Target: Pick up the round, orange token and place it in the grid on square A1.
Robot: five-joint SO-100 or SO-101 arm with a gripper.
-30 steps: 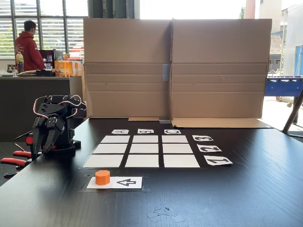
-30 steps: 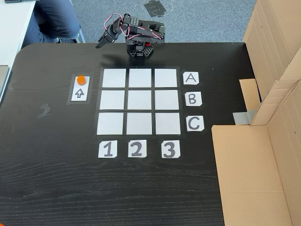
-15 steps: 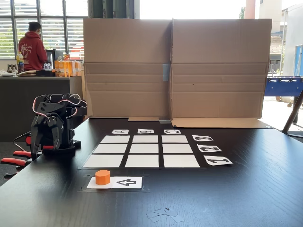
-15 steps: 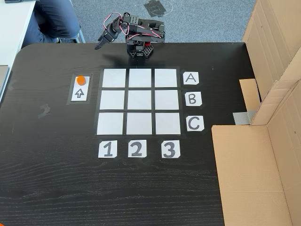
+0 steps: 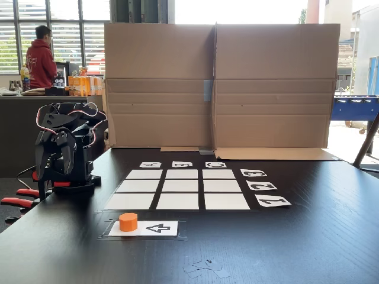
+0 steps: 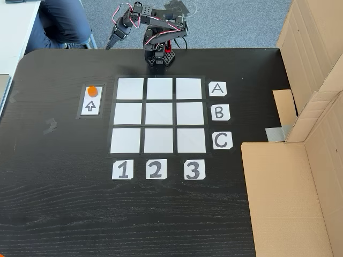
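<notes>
While the token (image 5: 128, 222) rests on its arrow card (image 6: 90, 106), the arm has lifted.
End effector (image 6: 109, 44): raised since a second ago, well apart from token; jaws part open. Grid (image 6: 158, 115) unoccupied; reach under way.

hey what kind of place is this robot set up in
Probably a shared office or lab. The arm stands on a black table with a cardboard screen behind it. Beyond are large windows, a counter with a person standing at it, and grey carpet on the floor.
</notes>
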